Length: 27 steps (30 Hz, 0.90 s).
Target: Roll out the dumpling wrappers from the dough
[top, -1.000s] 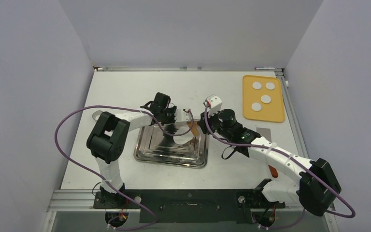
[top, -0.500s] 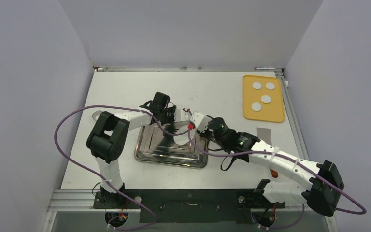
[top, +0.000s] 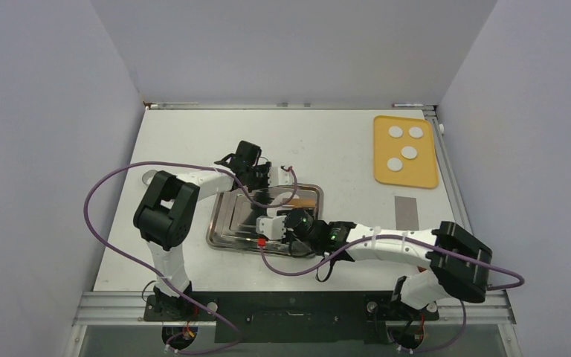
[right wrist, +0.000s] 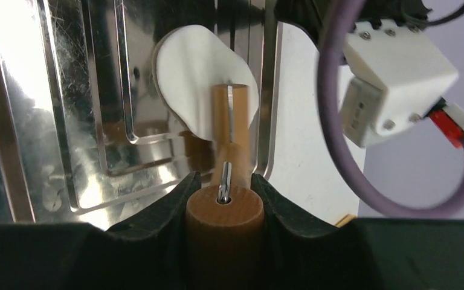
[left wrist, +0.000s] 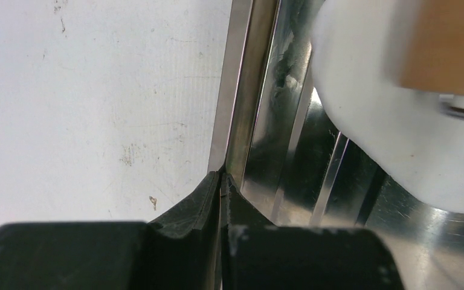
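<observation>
The black two-finger left gripper [left wrist: 220,181] sits at the bottom edge, its tips pressed together on the raised rim of a shiny stepped stainless-steel tray [left wrist: 260,121]. Left of the rim lies a scuffed white tabletop [left wrist: 96,109]. Upper right, a smooth white dough sheet [left wrist: 386,133] is overlapped by a blurred tan wooden piece [left wrist: 447,48].

No writing, label, brand, number or sign can be read in any of the views.
</observation>
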Tool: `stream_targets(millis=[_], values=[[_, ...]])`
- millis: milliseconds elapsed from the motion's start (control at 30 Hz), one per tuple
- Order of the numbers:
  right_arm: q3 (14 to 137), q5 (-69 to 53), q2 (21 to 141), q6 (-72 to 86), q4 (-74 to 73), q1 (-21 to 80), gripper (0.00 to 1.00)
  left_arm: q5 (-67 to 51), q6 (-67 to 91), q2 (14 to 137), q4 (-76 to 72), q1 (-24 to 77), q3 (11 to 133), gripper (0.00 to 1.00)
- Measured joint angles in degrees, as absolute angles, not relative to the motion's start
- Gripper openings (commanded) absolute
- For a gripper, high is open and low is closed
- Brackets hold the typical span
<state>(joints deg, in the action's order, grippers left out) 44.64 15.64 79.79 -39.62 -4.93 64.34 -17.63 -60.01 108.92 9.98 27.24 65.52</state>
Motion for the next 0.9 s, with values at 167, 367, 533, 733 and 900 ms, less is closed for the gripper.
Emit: stream_targets(millis=[167,367,533,733,900], values=[[44.8,18.2,86.6,-42.5,2.2,64.3,0.08,-17.6,-60.0,109.0,10.0,27.2,65.6,0.0],[44.8,20.1,89.6,-42.3,7.1,64.6,0.08,-17.4,-60.0,109.0,10.0,26.9,65.6,0.0],[44.0,19.5,88.3,-39.3,6.6,65.7,0.08,-17.4,-60.0,109.0,10.0,26.9,65.6,0.0],[44.4,17.0,87.7,-36.5,6.3,63.5,0.08,-17.3,-60.0,109.0,10.1,26.9,65.6,0.0],[47.5,17.7,91.0,-36.4,6.3,63.0,0.08,-17.0,-59.4,109.1,10.0,26.5,65.8,0.0]])
